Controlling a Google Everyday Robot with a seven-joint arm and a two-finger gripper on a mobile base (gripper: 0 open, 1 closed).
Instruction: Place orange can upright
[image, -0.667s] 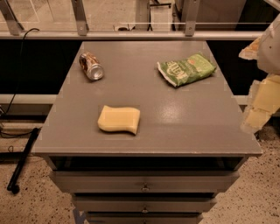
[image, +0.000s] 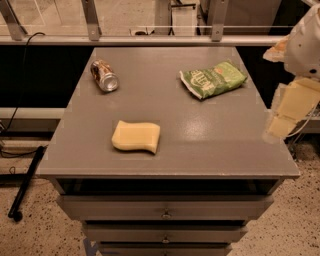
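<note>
Wide view first: a speckled terrazzo floor (image: 40, 235) runs under everything, and a metal rail (image: 150, 40) with upright posts crosses the back of the room just behind the work surface. A black cable (image: 20, 85) droops down on the far left, and a black rod (image: 27, 182) leans low beside the furniture there.

Centre stage is the grey cabinet top (image: 210, 145), matte with a soft sheen toward the right, sitting over a stack of drawers (image: 165, 207) with small knobs.

Over on the right edge, the white robot arm (image: 305, 45) comes in from above, and the pale gripper (image: 290, 112) hangs off the cabinet's right side, beyond the edge and not over the top. Its grip stands wide open.

Now the items. The green snack bag (image: 212, 79) lies flat at the far right of the top. The yellow sponge (image: 136, 136) sits in the near-middle, a little left of centre. And the orange can (image: 104, 75) is down on its side at the far left, silver end turned toward the front, well apart from the bag, the sponge and the gripper.
</note>
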